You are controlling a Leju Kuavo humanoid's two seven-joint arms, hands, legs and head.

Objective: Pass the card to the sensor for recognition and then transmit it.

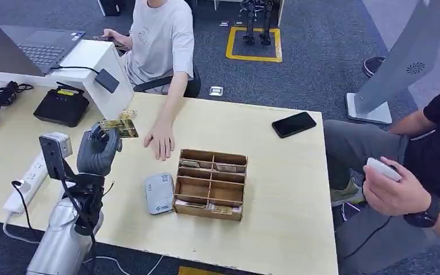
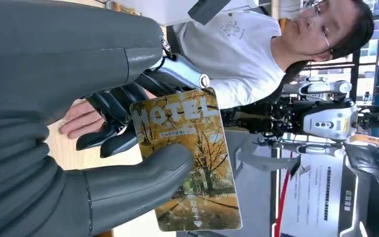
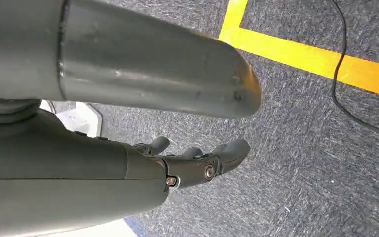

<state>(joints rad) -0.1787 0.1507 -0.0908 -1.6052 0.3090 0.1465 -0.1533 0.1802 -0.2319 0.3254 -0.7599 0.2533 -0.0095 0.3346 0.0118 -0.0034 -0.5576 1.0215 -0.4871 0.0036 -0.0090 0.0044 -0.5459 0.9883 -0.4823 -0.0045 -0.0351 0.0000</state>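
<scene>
My left hand [image 1: 98,150] is raised over the table's left part and pinches a yellow hotel card [image 1: 118,127] between thumb and fingers. In the left wrist view the card [image 2: 192,163] shows autumn trees and the word HOTEL, with my left hand [image 2: 103,148] gripping its edge. The card is held close to the white sensor stand [image 1: 100,71] with a dark reader pad [image 1: 107,81] on its slanted face. A person's hand [image 1: 160,140] rests on the table just right of the card. My right hand [image 3: 197,160] hangs over the carpet floor, fingers apart, holding nothing.
A wooden compartment box [image 1: 211,184] with cards stands mid-table, a grey device [image 1: 159,193] beside it. A black phone [image 1: 294,124] lies far right, a black box [image 1: 63,106] and power strip [image 1: 27,183] at left. A second person [image 1: 412,172] sits at the right.
</scene>
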